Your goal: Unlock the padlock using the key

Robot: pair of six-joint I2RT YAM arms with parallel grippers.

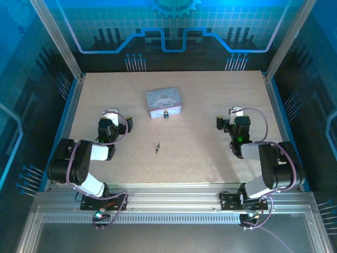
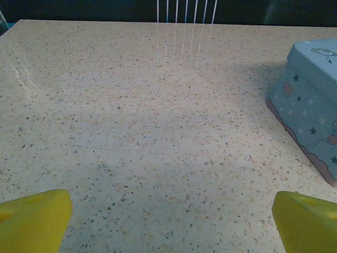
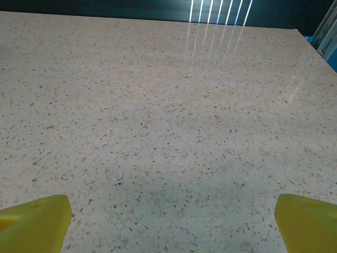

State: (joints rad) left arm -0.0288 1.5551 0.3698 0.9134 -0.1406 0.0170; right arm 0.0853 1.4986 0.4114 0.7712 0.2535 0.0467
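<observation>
Pickup pending: padlock point(image 1: 166, 114) sitting just beside tin point(image 1: 164, 101), key point(image 1: 157, 148) lying further in front.
Left tool point(image 1: 118, 119) and right tool point(image 1: 230, 119) both hanging spread, empty; key likely needing pinching first.

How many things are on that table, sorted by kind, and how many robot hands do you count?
Tin: 1, the tin
Padlock: 1, the padlock, just in front of the tin
Key: 1, the key
Hands: 2, the left hand and the right hand, both open
Total: 5
</observation>
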